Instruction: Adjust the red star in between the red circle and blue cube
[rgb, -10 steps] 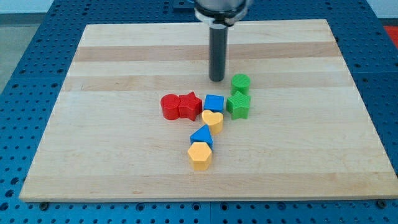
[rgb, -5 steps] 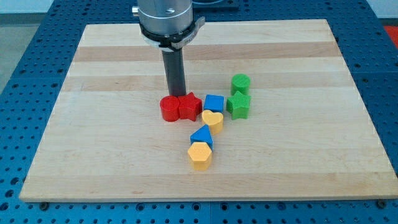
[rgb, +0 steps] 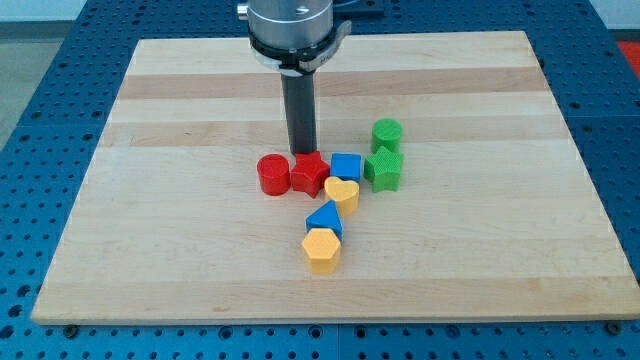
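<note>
Pale wooden board (rgb: 180, 250) on a blue perforated table (rgb: 30, 120). Dark rod comes down from the view's top; my tip (rgb: 301, 152) sits at the top edge of the red star-shaped block (rgb: 309, 173), touching or just short of it, cannot tell which. No claw on this arm, only the rod, so nothing to be apart or together.

Red star lies directly below my tip, between the red round block (rgb: 272, 174) to the view's left and the blue cube (rgb: 345, 167) to the right. Star looks to be touching both, a thin seam showing on the circle side.

Yellow heart-shaped block (rgb: 342, 193) just below the cube. Blue triangular block (rgb: 324, 218) and yellow hexagonal block (rgb: 321, 250) lower down, stacked in line. Green round block (rgb: 386, 133) above green star-shaped block (rgb: 384, 168), right of the cube.
</note>
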